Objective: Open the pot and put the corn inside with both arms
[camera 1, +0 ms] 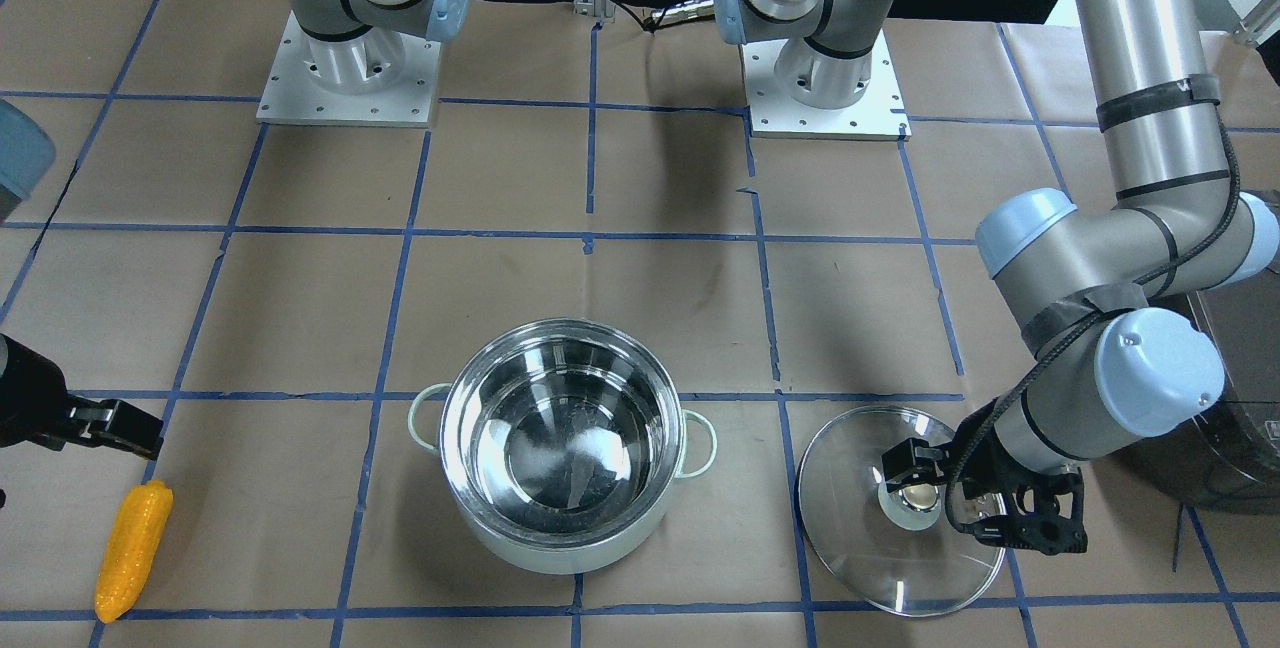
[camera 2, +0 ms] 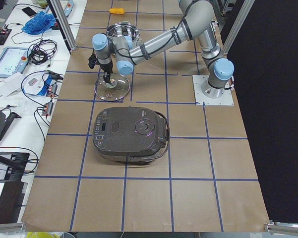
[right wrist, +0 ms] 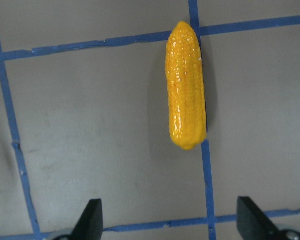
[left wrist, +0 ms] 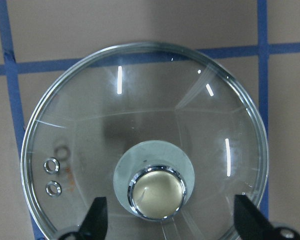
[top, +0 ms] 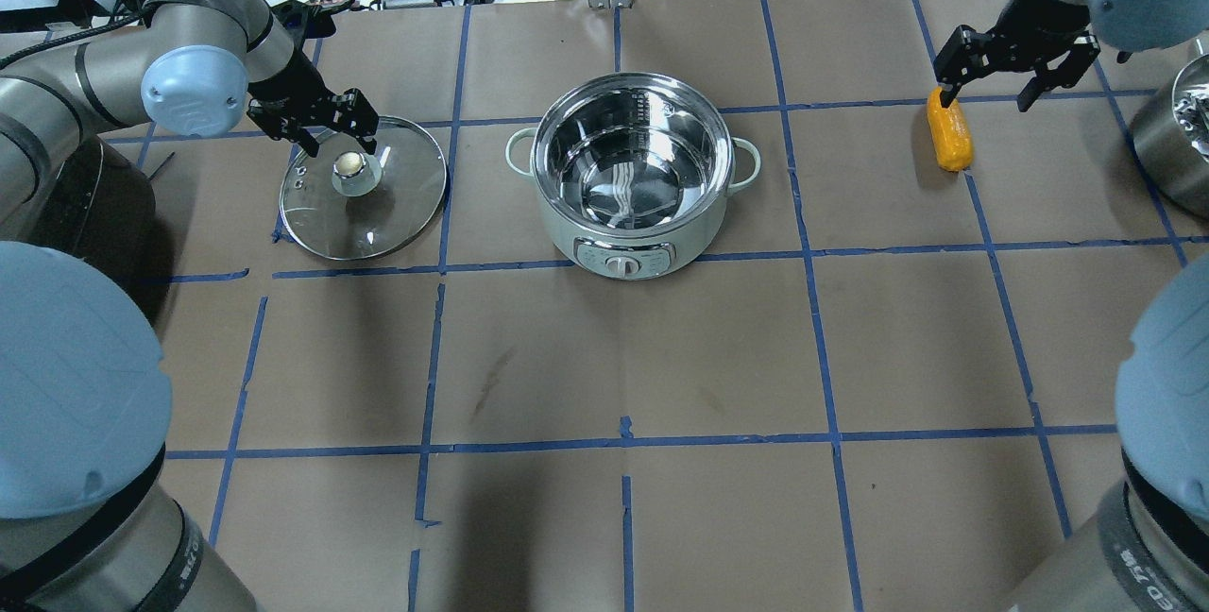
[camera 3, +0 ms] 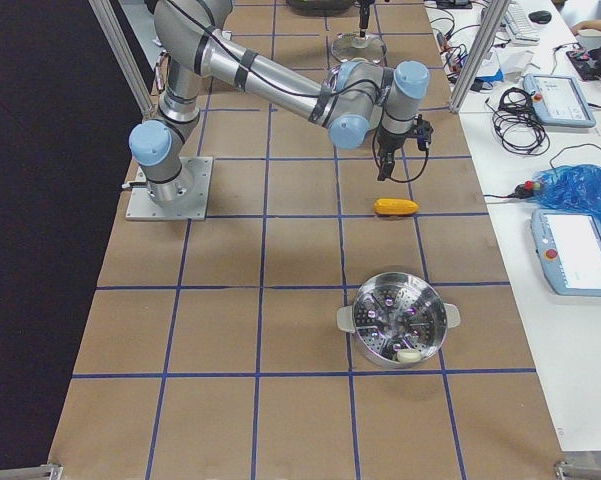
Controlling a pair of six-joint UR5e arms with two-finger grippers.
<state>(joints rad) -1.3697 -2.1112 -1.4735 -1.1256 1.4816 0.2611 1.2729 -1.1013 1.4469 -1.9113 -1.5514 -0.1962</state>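
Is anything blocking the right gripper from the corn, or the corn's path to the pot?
Nothing visible does. The right gripper hangs close to the corn, jaws open, with only bare table between them. The pot stands open, and its lid lies on the table on the pot's far side from the corn.

A dark grey rice cooker [camera 2: 130, 135] sat with its lid down on the paper-covered table [top: 614, 357] (blue tape [top: 718, 442] marked it into squares). A perforated steel steamer basket [camera 3: 398, 318] stood at the opposite end.
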